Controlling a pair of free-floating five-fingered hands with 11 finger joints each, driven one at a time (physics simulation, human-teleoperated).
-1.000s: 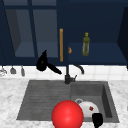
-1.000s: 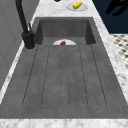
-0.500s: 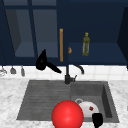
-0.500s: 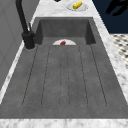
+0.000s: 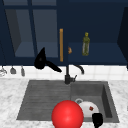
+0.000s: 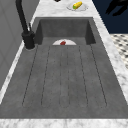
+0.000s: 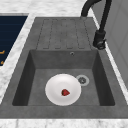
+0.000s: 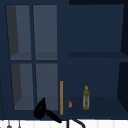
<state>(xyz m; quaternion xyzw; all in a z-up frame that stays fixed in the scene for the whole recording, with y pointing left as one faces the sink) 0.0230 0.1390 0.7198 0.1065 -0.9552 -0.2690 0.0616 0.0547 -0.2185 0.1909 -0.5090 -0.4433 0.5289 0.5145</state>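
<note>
Black against the navy cabinet, your left hand point(image 5: 41, 61) hangs in the air above the sink's draining board point(image 5: 45, 98), just in front of the lower edge of the glass cabinet door point(image 5: 32, 32). Its fingers are straight and spread apart, one pointing up and the others stretching down to the right toward the black faucet point(image 5: 68, 75); it holds nothing. The upper view shows the same hand point(image 8: 41, 110) beside the door's long wooden handle point(image 8: 61, 97).

Your right hand point(image 5: 97, 120) hangs in the air in front of the sink basin point(image 5: 106, 95), away from a white plate point(image 5: 88, 108). You cannot tell from this angle whether its fingers are apart or together.

That plate lies flat on the basin floor, next to the drain point(image 7: 82, 80), with a small red piece of food point(image 7: 65, 92) on it. A large red ball point(image 5: 67, 115) appears in the front view, overlapping the plate's left side and the basin's front rim.

On the open cabinet shelf to the right of the wooden handle stands an upright olive-green bottle point(image 5: 85, 44), with a small orange object point(image 5: 70, 50) nearby. In the left side view, a small dish holding something yellow and green point(image 6: 77, 5) rests on the marble counter point(image 6: 117, 65) beyond the basin.
</note>
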